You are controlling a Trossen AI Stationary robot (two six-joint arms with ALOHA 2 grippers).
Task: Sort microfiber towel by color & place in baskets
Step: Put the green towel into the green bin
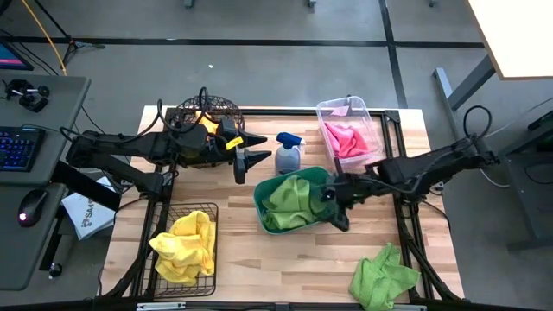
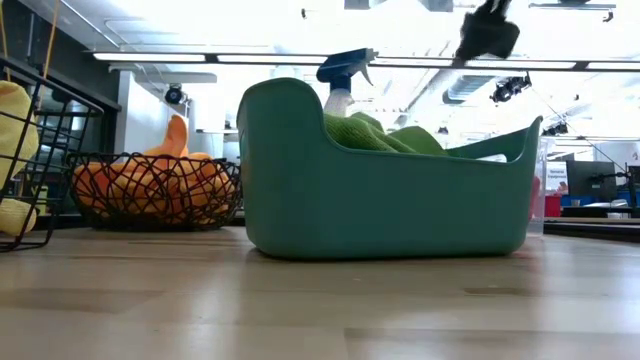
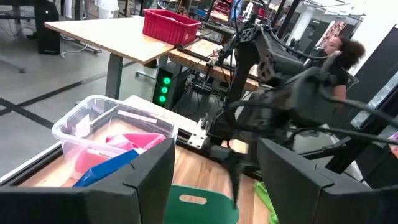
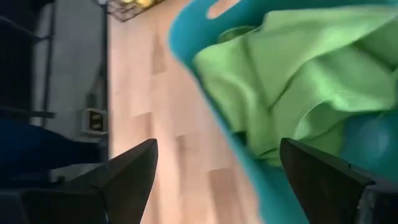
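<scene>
1. Your right gripper hangs released and empty at the teal tub in the table's middle, where lime towels already lie.
2. One lime towel waits near the front right corner; judge it the next pick.
3. Your left gripper sits spread and empty beside the round basket near the back edge, clear of the spray bottle.

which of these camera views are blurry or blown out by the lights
Right wrist view: motion-smeared, the green towel and teal tub streaked. Low view: ceiling lights wash out the top, leaving the spray bottle backlit. Left wrist view: its near fingers are soft. High view: even and sharp.
</scene>
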